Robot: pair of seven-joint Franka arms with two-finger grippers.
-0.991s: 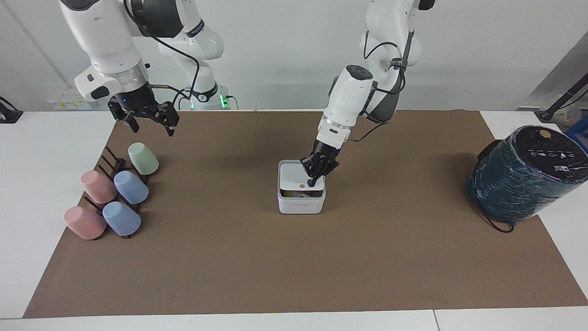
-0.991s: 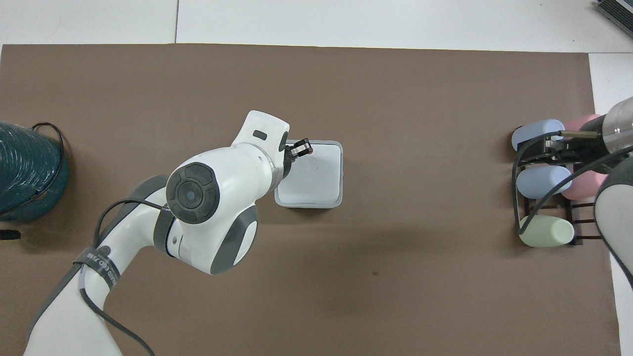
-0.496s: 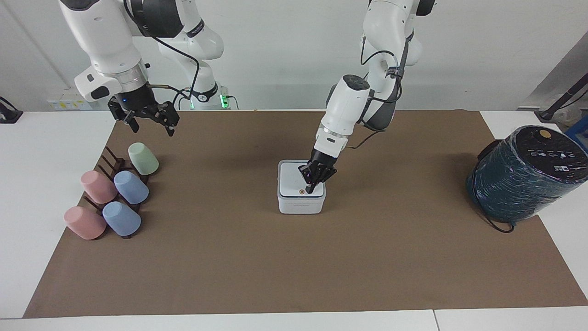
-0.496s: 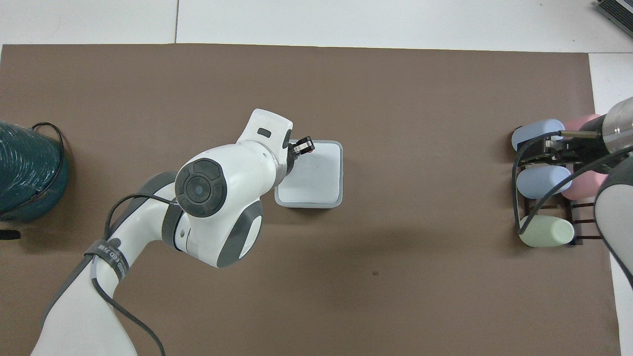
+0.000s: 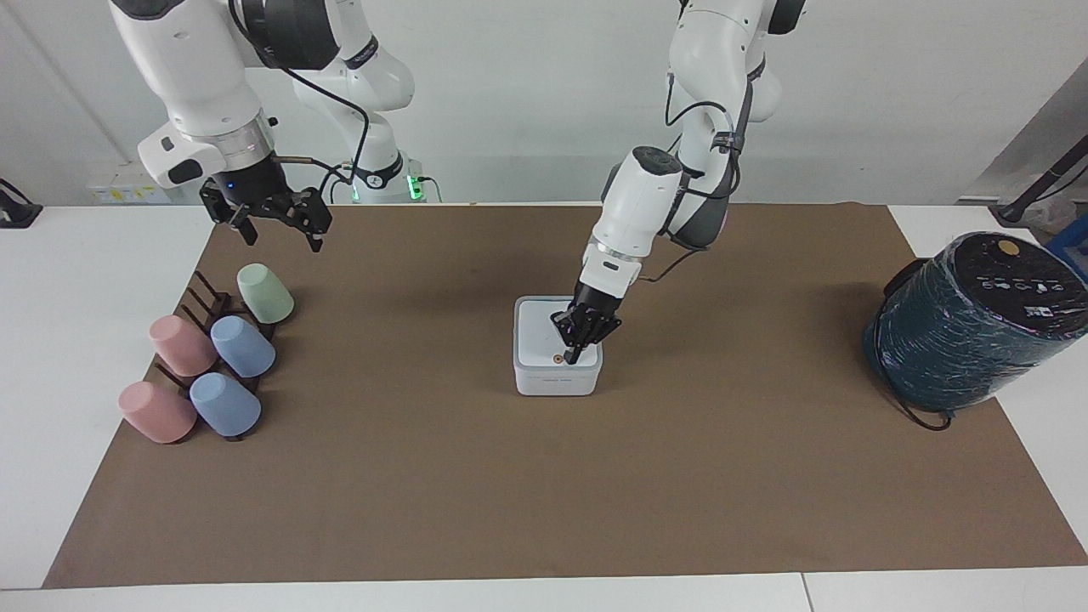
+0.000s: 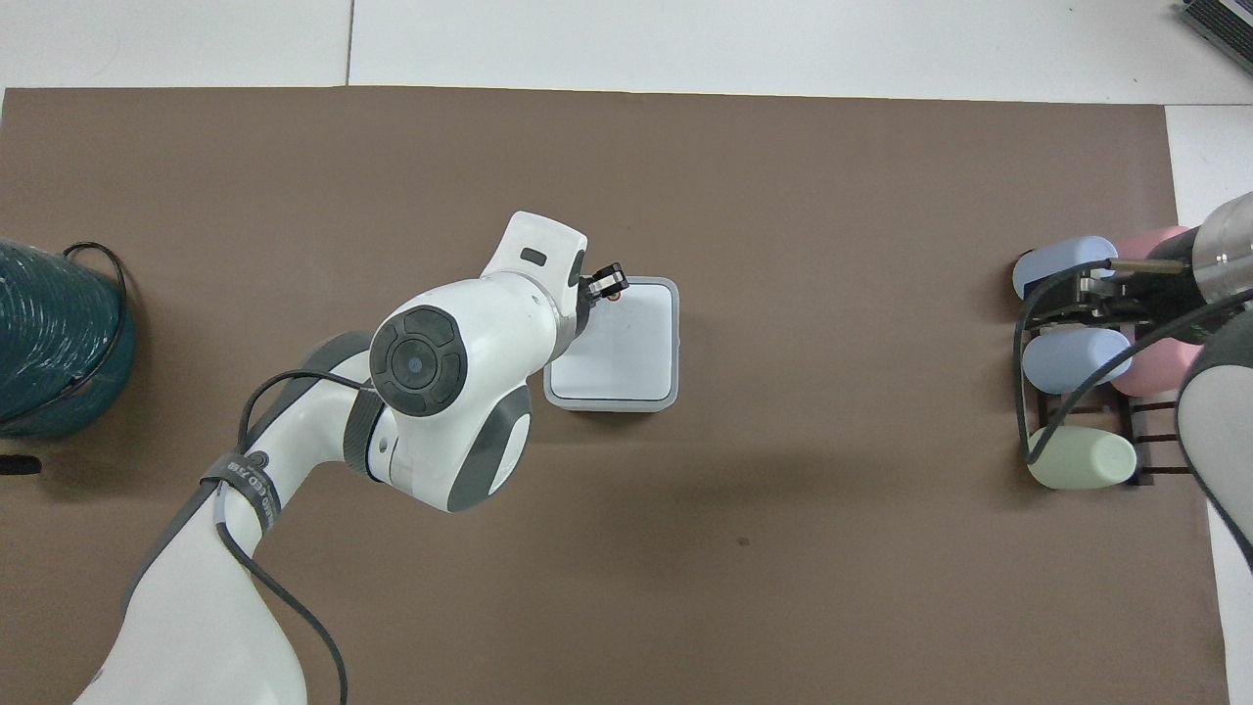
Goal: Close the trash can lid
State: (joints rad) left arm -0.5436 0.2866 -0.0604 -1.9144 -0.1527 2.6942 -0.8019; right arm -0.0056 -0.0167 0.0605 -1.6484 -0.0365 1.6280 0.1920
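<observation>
The small white square trash can (image 5: 557,381) stands in the middle of the brown mat and also shows in the overhead view (image 6: 607,401). Its white lid (image 5: 540,331) lies flat on the box, with the orange-brown dot (image 5: 556,358) at the edge farthest from the robots. My left gripper (image 5: 571,357) is shut, its tips pressed down on the lid right beside the dot. In the overhead view the left gripper (image 6: 609,285) is at the lid's (image 6: 626,338) farthest edge. My right gripper (image 5: 279,234) waits, open and empty, in the air over the cup rack.
A dark rack (image 5: 204,293) with several pastel cups lying on it, green (image 5: 265,293), pink (image 5: 181,344) and blue (image 5: 223,404), is at the right arm's end. A large dark teal wrapped cylinder (image 5: 969,323) with a cable stands at the left arm's end.
The lid was tilted up with a gap showing inside the can; the left gripper has pushed it down flat. The right arm has not moved.
</observation>
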